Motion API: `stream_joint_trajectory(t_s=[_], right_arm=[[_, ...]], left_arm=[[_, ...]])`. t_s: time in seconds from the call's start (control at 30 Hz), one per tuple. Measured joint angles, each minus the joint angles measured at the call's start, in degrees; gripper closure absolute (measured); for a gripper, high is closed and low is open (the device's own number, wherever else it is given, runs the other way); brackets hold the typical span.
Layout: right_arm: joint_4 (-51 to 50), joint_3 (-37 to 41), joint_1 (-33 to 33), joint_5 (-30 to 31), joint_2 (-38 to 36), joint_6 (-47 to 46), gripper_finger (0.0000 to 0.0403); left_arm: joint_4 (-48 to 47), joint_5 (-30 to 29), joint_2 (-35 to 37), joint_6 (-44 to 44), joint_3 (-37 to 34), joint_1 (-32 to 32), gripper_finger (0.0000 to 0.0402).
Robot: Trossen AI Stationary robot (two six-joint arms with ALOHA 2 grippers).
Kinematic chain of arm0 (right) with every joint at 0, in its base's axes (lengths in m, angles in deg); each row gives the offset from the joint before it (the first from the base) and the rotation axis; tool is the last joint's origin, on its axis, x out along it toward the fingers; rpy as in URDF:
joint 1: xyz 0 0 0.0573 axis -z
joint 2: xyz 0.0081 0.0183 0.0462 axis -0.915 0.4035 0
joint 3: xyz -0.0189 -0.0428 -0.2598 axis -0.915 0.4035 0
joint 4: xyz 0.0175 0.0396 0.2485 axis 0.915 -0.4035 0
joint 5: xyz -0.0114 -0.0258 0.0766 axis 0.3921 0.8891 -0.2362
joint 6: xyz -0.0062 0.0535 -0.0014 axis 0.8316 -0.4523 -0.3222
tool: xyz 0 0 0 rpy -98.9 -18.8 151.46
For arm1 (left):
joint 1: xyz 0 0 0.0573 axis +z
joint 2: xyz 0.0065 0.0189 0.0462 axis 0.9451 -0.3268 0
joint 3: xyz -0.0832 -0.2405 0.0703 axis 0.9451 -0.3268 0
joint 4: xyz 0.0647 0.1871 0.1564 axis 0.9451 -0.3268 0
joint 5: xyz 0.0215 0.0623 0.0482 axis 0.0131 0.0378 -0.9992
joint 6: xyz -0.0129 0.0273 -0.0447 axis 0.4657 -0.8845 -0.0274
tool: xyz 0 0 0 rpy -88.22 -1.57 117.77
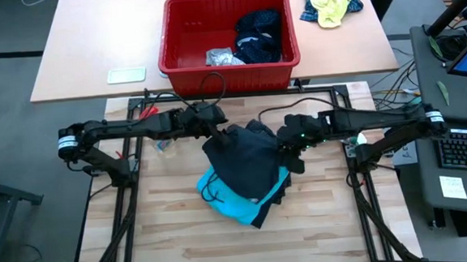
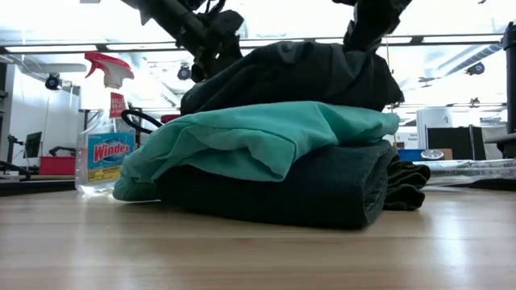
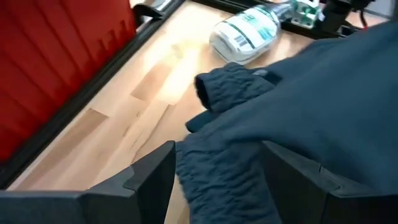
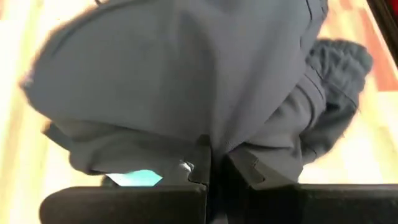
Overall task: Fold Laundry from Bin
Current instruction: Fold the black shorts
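You see matt, soft cloth: dark grey garment (image 1: 247,158), crinkled at its cuff, over smooth turquoise garment (image 1: 229,198). Table (image 1: 175,232): pale, satin wood. Bin (image 1: 181,37): glossy red plastic.

The pale wooden surface (image 1: 184,248) carries a pile of garments (image 1: 244,179) at its centre, turquoise between dark layers. A spray bottle (image 2: 101,137) lies at ten o'clock from the pile.

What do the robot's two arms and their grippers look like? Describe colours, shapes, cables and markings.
Both arms are dark, jointed and slim. The left arm and right arm each carry a white band near the outer joint. Black cables loop near the left gripper; small green lights show near the right gripper. In the wrist views the fingers are flat, black and angular.
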Motion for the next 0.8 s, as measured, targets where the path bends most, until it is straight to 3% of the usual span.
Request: stream_joint_trajectory(t_s=[0.43,0.8], right_arm=[[0.17,2.17,-0.02,-1.63,10.22,2.00,0.0390],[0.46,2.04,-0.02,-1.63,10.00,1.41,0.0390]], left_arm=[[0.25,4.18,-1.11,-0.34,-0.02,0.16,0.0184],[8.01,3.67,-6.01,-3.61,-0.06,2.93,0.0183]])
